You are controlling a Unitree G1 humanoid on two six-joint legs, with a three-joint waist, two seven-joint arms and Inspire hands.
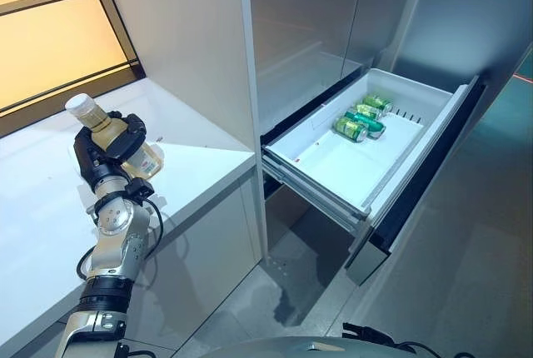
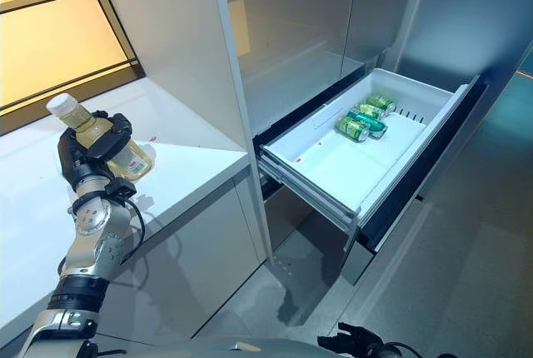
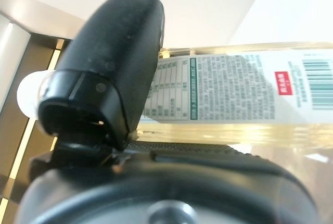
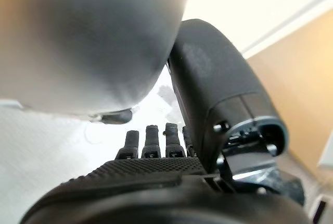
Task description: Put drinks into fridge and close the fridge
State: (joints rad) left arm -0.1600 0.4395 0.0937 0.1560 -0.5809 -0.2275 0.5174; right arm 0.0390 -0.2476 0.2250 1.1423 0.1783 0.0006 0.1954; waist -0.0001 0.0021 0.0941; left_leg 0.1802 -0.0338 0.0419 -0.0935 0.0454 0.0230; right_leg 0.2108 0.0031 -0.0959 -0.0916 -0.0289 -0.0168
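Note:
My left hand [image 1: 107, 151] is shut on a bottle of pale yellow drink [image 1: 102, 129] with a white cap and holds it, tilted, above the white counter [image 1: 200, 166]. The bottle's printed label shows in the left wrist view [image 3: 234, 91], with my thumb [image 3: 112, 62] curled over it. The fridge's white drawer [image 1: 412, 158] is pulled out to the right of the counter, with green cans [image 1: 360, 121] lying at its far end. My right hand [image 2: 354, 342] hangs low at the bottom of the view, fingers [image 4: 151, 140] relaxed and holding nothing.
The fridge's tall grey doors [image 1: 308, 25] rise behind the drawer, shut. A white side panel [image 1: 191, 33] stands between the counter and the fridge. A grey floor [image 1: 466, 258] lies below the drawer. A lit orange wall panel [image 1: 50, 33] is behind the counter.

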